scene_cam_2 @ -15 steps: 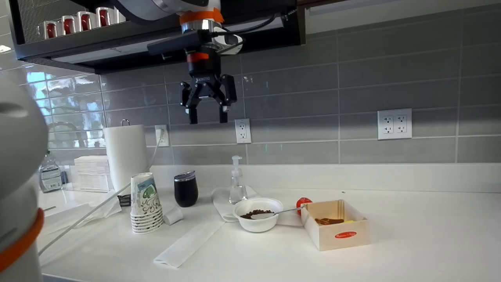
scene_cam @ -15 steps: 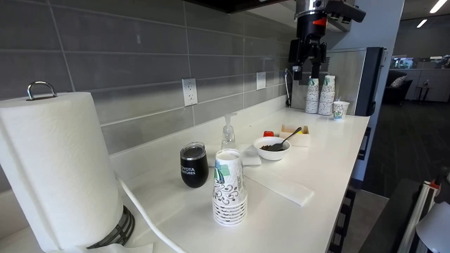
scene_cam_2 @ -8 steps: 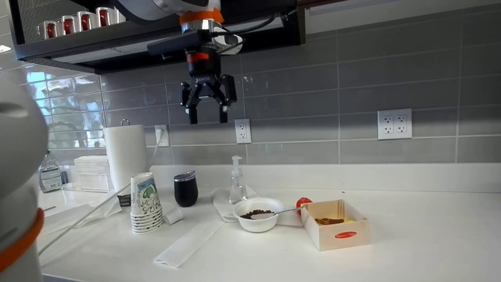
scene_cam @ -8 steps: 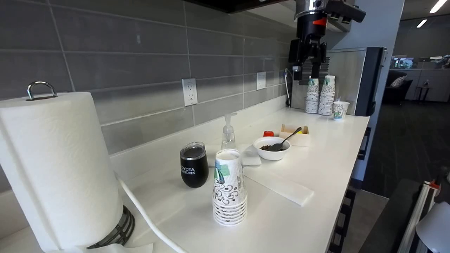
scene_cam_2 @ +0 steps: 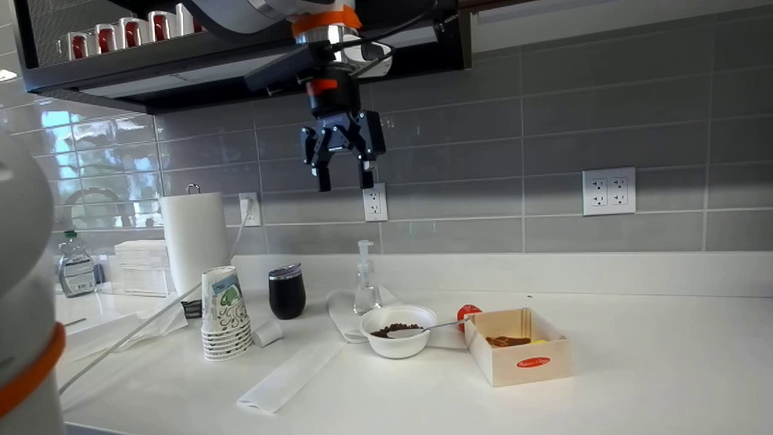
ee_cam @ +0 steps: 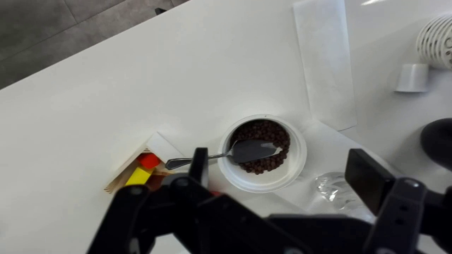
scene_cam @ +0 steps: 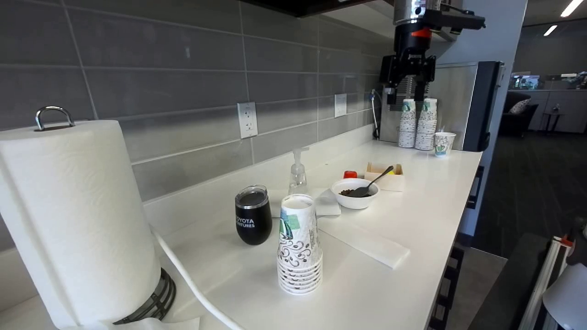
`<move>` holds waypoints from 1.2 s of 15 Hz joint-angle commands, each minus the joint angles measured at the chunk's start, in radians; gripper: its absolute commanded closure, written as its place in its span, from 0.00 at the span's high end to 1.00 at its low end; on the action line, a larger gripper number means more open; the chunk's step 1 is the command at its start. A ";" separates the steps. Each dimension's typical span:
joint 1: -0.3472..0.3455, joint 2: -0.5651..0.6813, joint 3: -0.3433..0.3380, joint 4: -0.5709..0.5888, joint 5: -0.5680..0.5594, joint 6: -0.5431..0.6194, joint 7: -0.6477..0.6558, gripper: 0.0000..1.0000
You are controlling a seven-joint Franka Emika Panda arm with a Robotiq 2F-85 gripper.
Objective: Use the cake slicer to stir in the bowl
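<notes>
Round white bowl [ee_cam: 300, 155]: on white worktop [scene_cam_2: 634, 362], holding dark brown pellets [ee_cam: 260, 168].
Shiny dark cake slicer [ee_cam: 252, 151]: blade on the pellets, handle over the rim; contact with the pale wooden box [scene_cam_2: 510, 373] unclear.
Black two-finger end effector [scene_cam_2: 345, 186]: spread wide, above the worktop.

The cake slicer [ee_cam: 249, 151] looks like glossy metal, the bowl [ee_cam: 298, 148] smooth plastic, the box [scene_cam_2: 507, 367] wood.

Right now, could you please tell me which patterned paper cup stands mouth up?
The lone cup beside the two tall stacks in an exterior view; those and the foreground stack stand upside down.
</notes>
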 commanded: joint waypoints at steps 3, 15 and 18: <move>-0.108 -0.031 0.026 -0.104 -0.098 0.180 0.207 1.00; -0.299 0.280 0.125 -0.094 -0.178 0.581 0.716 1.00; -0.292 0.370 0.122 -0.052 -0.228 0.603 0.823 1.00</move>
